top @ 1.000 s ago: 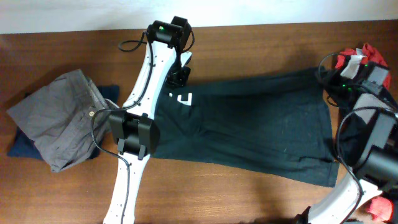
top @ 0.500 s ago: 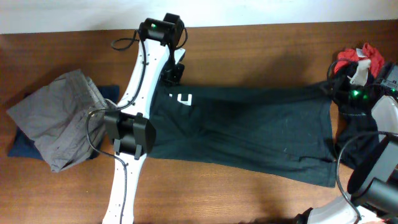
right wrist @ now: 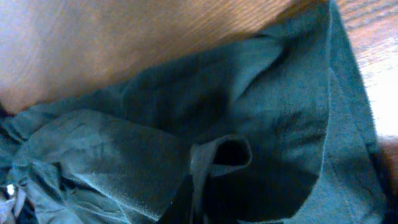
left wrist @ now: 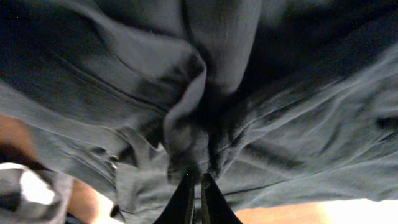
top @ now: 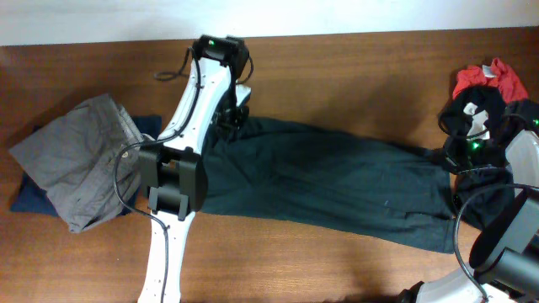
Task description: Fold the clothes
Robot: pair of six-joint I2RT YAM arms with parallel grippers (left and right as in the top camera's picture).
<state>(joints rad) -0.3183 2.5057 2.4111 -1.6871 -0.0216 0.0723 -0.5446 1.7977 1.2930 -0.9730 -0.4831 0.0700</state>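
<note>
Shirt held at both ends.
Left jaws clench its left end, right jaws its right; it lies long sideways.

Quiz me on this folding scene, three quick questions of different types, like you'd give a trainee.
1. Multiple choice: what lies under the grey garment? A) a navy garment B) a white towel C) a cardboard box
2. True or false: both end effectors hover open above the dark T-shirt.
3. Fill in: the red garment lies beside the ____ arm.

Key
1. A
2. False: the left end effector and the right end effector are each shut on bunched T-shirt fabric.
3. right
</note>
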